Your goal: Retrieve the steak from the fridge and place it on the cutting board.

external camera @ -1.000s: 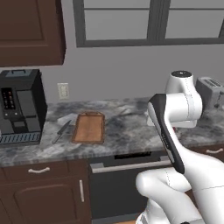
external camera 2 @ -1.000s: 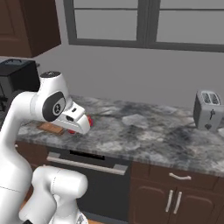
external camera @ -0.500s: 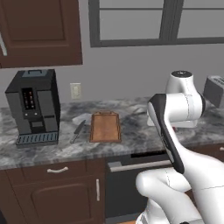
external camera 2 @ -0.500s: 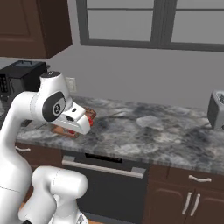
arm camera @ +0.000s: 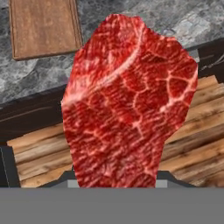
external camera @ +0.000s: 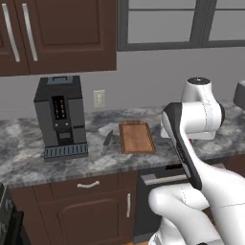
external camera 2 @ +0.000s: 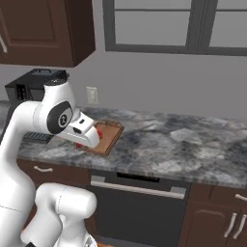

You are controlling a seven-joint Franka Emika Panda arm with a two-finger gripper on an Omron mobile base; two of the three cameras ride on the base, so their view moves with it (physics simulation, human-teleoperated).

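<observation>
My gripper (external camera 2: 93, 137) is shut on the steak (arm camera: 127, 100), a bright-red marbled slab that hangs in front of the hand camera and hides the fingertips. A bit of the red meat (external camera 2: 99, 130) shows past the white hand in the right base view. The hand hovers in front of the counter's edge, on the near side of the cutting board (external camera: 136, 137). The reddish-brown board (arm camera: 43, 27) with its raised rim lies bare on the grey marbled counter, at the top left of the hand view. The fridge is out of view.
A black coffee machine (external camera: 60, 117) stands on the counter left of the board, with a knife (external camera: 107, 142) lying between them. A toaster (external camera: 239, 93) sits at the far right edge. A dishwasher front (external camera 2: 135, 202) is below the counter, and dark cabinets (external camera: 57, 33) hang above.
The base has driven left along the counter, so the coffee machine and board slid rightward in both views. The arm keeps its pose with the steak still in the gripper.
</observation>
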